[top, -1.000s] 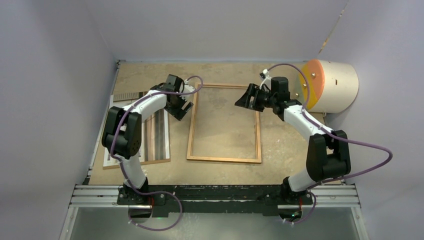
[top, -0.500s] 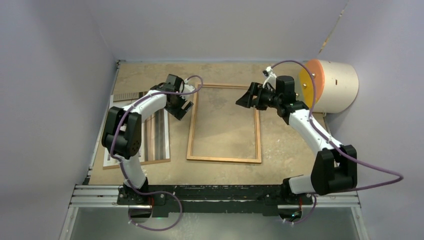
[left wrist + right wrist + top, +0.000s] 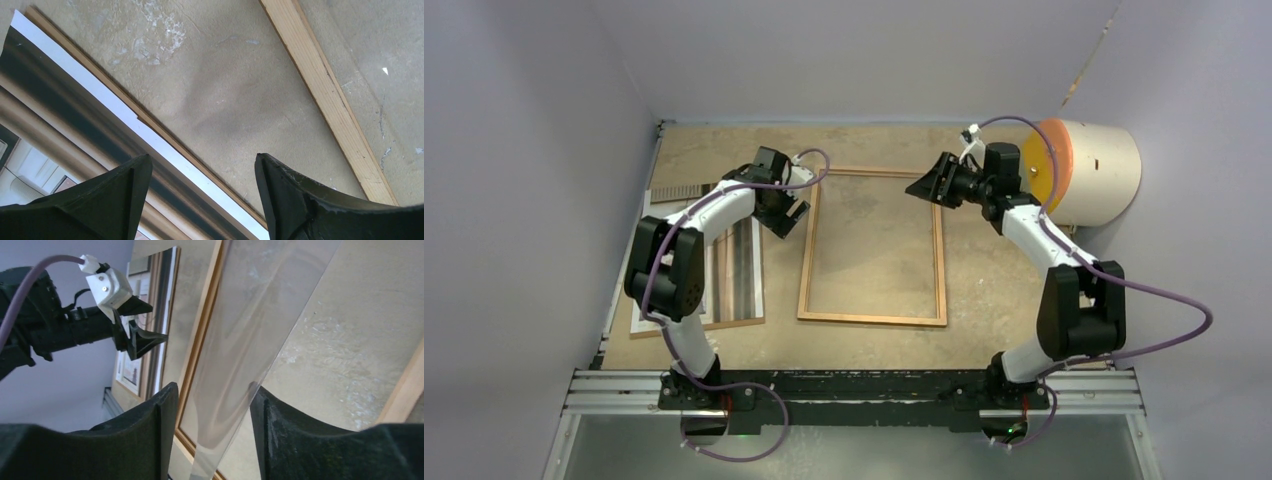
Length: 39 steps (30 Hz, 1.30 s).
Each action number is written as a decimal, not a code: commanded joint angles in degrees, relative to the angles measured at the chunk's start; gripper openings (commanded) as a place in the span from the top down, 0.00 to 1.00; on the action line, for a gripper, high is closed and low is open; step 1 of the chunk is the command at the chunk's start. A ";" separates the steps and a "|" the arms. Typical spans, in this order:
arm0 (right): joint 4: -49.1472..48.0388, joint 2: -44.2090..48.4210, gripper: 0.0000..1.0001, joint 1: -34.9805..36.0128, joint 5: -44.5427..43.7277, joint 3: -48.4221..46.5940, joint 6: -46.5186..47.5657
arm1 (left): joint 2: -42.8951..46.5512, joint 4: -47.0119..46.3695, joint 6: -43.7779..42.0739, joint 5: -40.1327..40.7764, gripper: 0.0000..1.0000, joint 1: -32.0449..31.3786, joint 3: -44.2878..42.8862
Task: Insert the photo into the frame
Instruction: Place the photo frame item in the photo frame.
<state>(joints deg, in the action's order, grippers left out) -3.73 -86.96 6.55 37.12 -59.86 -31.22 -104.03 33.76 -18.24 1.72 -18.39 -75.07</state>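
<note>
Open surface (image 3: 724, 150) runs along the far wall. Left end effector (image 3: 792, 217) hovers, fingers apart, over the gap between photo (image 3: 744, 270) and frame (image 3: 872, 319). A clear pane (image 3: 250, 330) over the frame opening passes between the right end effector's (image 3: 214, 390) spread fingers (image 3: 145, 430). Cylinder (image 3: 1099, 170) blocks the far right corner.

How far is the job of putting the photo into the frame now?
Done: nothing visible; the photo lies left of the frame, not in it. In hand: the right hand straddles a clear glass pane, fingers apart; the left hand hovers open. Left: laying the photo into the frame.
</note>
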 commanded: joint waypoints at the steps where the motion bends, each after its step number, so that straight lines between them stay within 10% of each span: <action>1: -5.27 -2.34 0.50 -0.56 6.03 -2.20 -5.51 | 3.03 -0.84 -0.95 -0.22 0.21 0.11 0.60; 9: -2.61 0.08 1.00 -0.57 3.45 -0.45 -7.29 | 3.51 -0.88 -0.85 -0.05 0.21 0.11 0.93; 28: -20.03 14.08 1.00 8.63 6.92 4.56 -30.67 | 3.37 3.72 6.59 -4.35 0.21 16.85 -15.29; 39: -26.86 17.14 1.00 9.92 -8.01 27.26 -26.69 | 5.94 -0.61 1.06 0.12 0.20 10.25 -0.11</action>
<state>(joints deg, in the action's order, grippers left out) -24.38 -70.39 16.34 35.88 -38.44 -58.89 -100.03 35.77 -14.83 -1.58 -4.16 -80.97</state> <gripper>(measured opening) 0.005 0.795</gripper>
